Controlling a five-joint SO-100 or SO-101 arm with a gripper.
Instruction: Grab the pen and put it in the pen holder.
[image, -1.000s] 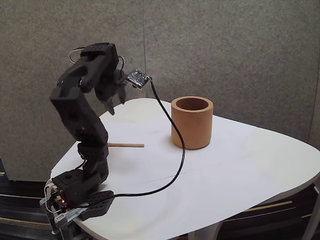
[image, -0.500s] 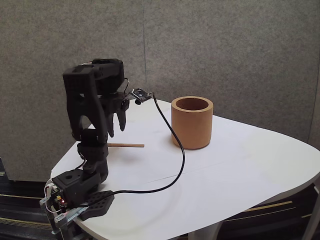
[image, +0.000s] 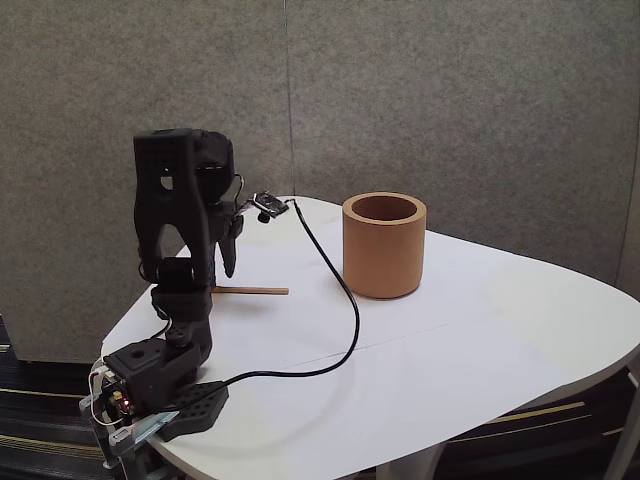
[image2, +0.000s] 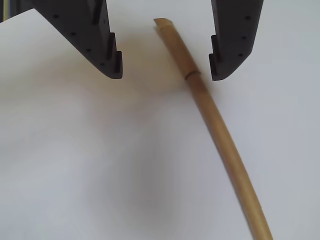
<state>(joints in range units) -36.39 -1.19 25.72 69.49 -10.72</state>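
Observation:
The pen (image: 252, 291) is a thin tan stick lying flat on the white table (image: 480, 350), left of the pen holder (image: 384, 245), an orange-brown cup standing upright. My gripper (image: 222, 268) points straight down over the pen's left part, a little above the table. In the wrist view the gripper (image2: 165, 74) is open. One end of the pen (image2: 220, 130) lies between the two black fingers, closer to the right finger (image2: 220, 65). Neither finger touches it.
A black cable (image: 345, 300) loops from the wrist camera down across the table to the arm's base (image: 150, 375) at the table's left front edge. A grey wall stands behind. Bare tabletop stretches to the right of the cup.
The arm has lowered the gripper to hang closer over the pen. The pen and cup have not moved.

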